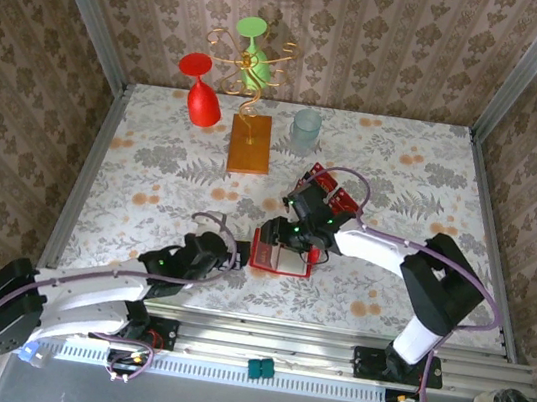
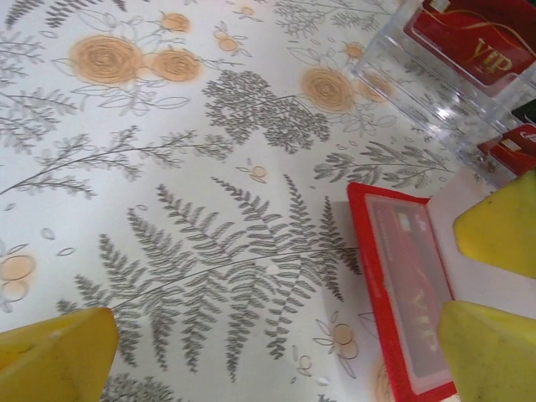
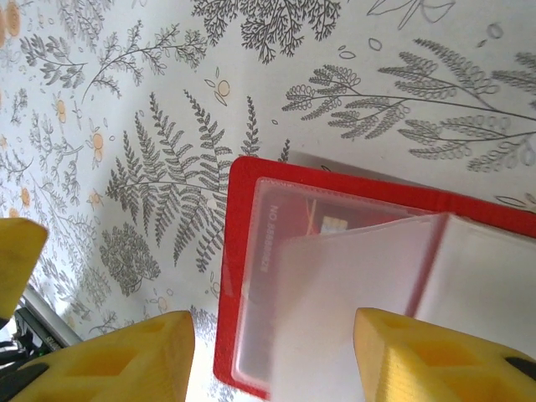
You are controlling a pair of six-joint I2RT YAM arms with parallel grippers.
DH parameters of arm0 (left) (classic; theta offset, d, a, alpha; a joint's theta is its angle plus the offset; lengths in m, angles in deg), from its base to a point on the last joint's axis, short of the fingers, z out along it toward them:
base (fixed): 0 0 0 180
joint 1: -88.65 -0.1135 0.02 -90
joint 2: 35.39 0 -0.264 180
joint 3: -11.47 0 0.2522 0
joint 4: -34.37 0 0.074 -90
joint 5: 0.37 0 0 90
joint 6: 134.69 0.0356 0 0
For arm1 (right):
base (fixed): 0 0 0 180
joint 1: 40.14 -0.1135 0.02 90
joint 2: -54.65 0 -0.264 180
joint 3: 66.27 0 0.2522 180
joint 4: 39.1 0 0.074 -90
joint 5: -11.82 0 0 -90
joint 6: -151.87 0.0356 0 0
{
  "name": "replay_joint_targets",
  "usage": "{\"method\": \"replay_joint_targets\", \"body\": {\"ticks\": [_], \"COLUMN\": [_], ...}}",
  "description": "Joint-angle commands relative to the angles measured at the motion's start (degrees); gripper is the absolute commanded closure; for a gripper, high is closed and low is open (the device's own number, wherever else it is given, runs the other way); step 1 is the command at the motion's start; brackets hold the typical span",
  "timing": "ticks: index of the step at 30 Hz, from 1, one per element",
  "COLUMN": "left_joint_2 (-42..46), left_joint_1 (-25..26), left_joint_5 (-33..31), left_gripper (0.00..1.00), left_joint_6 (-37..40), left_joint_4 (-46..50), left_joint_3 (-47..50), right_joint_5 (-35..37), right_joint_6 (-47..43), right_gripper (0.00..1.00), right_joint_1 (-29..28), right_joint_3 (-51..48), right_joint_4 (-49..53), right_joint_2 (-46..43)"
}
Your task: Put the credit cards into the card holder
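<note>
The card holder (image 1: 270, 259) lies open on the table, a red wallet (image 3: 243, 209) with a credit card (image 3: 327, 222) showing inside its clear pocket and a pale pocket leaf (image 3: 360, 310) raised over it. My right gripper (image 1: 293, 240) hangs right above it, open (image 3: 272, 360), with its jaws either side of the leaf and not touching it. My left gripper (image 1: 233, 256) is wide open (image 2: 268, 360) just left of the holder (image 2: 373, 276), with bare table between its fingers. More credit cards (image 2: 477, 42) lie in the clear tray (image 1: 338, 193).
The clear plastic tray (image 2: 419, 84) sits just beyond the holder. At the back stand an orange wooden block (image 1: 250, 144), a red glass (image 1: 201, 100), a green glass (image 1: 255, 52) on a wire stand, and a clear cup (image 1: 305, 131). Metal rails edge the table.
</note>
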Motion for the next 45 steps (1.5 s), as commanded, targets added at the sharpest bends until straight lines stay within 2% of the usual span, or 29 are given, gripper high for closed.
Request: {"method": "replay_joint_targets", "body": {"ticks": [1, 9, 22, 25, 30, 32, 35, 45], "left_joint_2": [2.97, 5.25, -0.92, -2.46, -4.48, -5.23, -6.51, -11.29], "left_joint_1": [-0.88, -1.81, -1.95, -1.99, -1.99, -1.99, -1.97, -1.99], "left_joint_5": [-0.87, -0.41, 0.74, 1.09, 1.53, 1.55, 1.73, 2.42], "left_gripper": [0.01, 0.00, 0.00, 0.00, 0.00, 0.00, 0.00, 0.00], "left_joint_6": [0.05, 0.01, 0.50, 0.81, 1.27, 1.38, 1.65, 1.94], "left_joint_4": [4.49, 6.62, 4.53, 4.07, 3.64, 3.56, 3.29, 1.70], "left_joint_3": [1.72, 2.09, -1.02, -2.01, -3.59, -4.19, -5.08, -6.70], "right_joint_5": [-1.09, -2.07, -1.00, -0.78, 0.48, 0.70, 0.28, -1.40], "right_joint_6": [2.85, 3.87, -1.33, -2.23, -3.66, -4.20, -4.70, -4.49], "right_gripper": [0.45, 0.46, 0.48, 0.58, 0.84, 0.90, 0.94, 0.95], "right_joint_1": [-0.94, -1.81, -0.35, 0.42, 0.89, 0.94, 0.91, 0.82], "right_joint_3": [1.99, 2.99, 2.64, 0.96, -1.64, -1.85, -1.55, -0.26], "right_joint_4": [-2.68, -4.74, 1.79, 2.12, 2.64, 2.82, 2.51, 0.40], "right_joint_2": [3.52, 7.72, 0.29, -0.85, -1.60, -1.04, 0.54, 6.11]}}
